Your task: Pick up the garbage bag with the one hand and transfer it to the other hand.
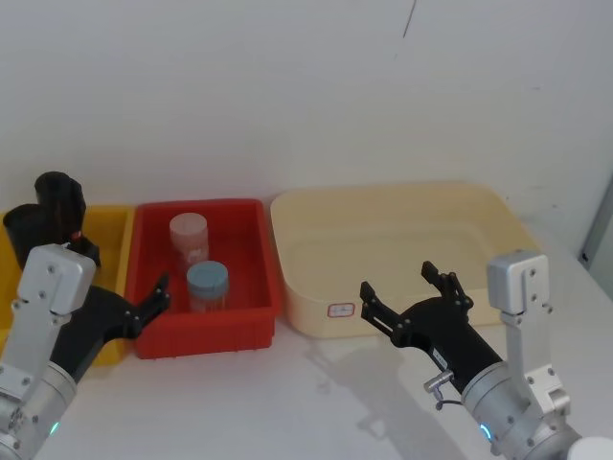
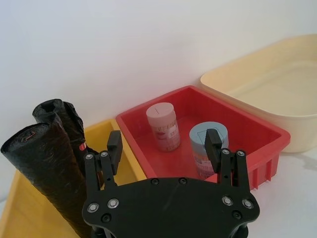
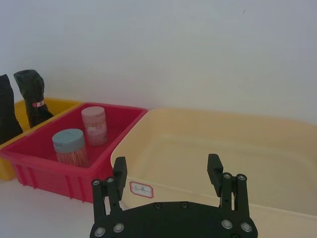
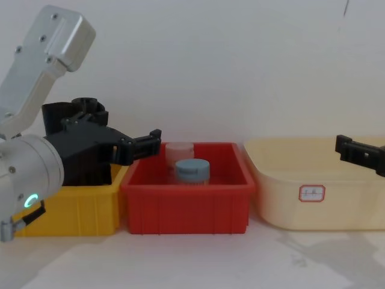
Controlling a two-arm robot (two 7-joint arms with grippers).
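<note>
the garbage bag (image 2: 44, 168), a plain black crinkled roll, stands on end in the yellow bin (image 2: 106, 133) at the far left of the bench (image 1: 287, 402). it sits close against a second black roll (image 2: 57, 116) that carries a small red mark, and the plain one is the nearer to the robot. standing upright, both rolls rise well above the bin wall, so their upper parts are free to be pinched from the side. the left claw (image 2: 163, 140) hovers released, jaws spread wide and gripping nothing, over the line where the yellow bin meets the red bin (image 1: 206, 331). the plain roll is just off to its left. its opening looks across the red bin towards a pink-lidded jar (image 1: 189, 235) and a blue-lidded jar (image 1: 207, 286), so i judge it has to swing left before it can close on the bag. the right claw (image 1: 397, 280) is also released and empty, held low in front of the cream tub (image 1: 383, 192) and well apart from the bag. that seems a sensible place to receive a hand-over above open bench. the pick-up has not begun. the main risk i see is pinching the marked roll instead, since the two stand so close.
</note>
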